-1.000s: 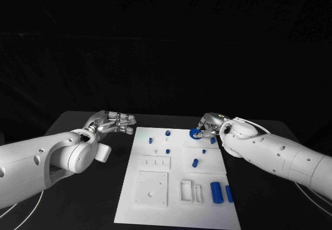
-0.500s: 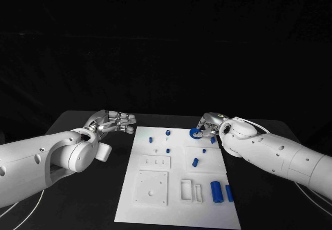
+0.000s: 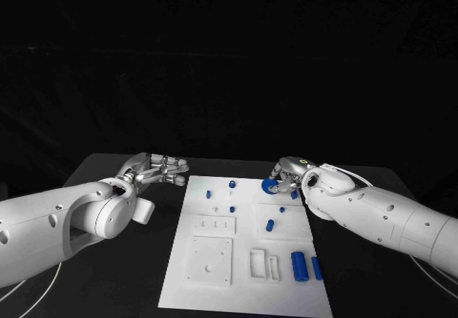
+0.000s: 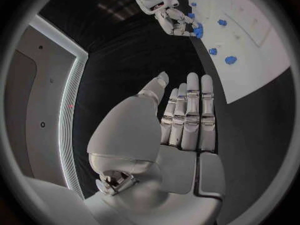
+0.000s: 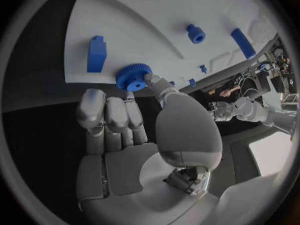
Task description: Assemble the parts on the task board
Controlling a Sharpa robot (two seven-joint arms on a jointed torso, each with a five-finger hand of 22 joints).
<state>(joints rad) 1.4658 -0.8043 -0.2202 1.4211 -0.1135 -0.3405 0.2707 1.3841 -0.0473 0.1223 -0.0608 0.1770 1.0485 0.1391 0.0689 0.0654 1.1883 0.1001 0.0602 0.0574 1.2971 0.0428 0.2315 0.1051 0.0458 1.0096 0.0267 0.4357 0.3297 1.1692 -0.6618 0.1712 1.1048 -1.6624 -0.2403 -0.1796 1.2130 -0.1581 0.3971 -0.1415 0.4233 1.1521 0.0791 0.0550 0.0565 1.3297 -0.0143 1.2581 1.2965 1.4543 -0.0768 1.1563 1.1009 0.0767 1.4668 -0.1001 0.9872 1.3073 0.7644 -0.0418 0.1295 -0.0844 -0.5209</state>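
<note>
— Lying mid-table, the task board (image 3: 246, 248) is seen; what is held?
— A blue gear (image 5: 130, 77) is pinched by the right hand (image 3: 286, 177) at the board's far right corner. The left hand (image 3: 155, 169) is kept empty beside the board, fingers (image 4: 190, 105) pressed together.

We observe a black table (image 3: 114, 278) as the supporting surface, extending to both sides of the work area. We note a thin pale cable (image 3: 34, 281) lying on it near its front left corner.
</note>
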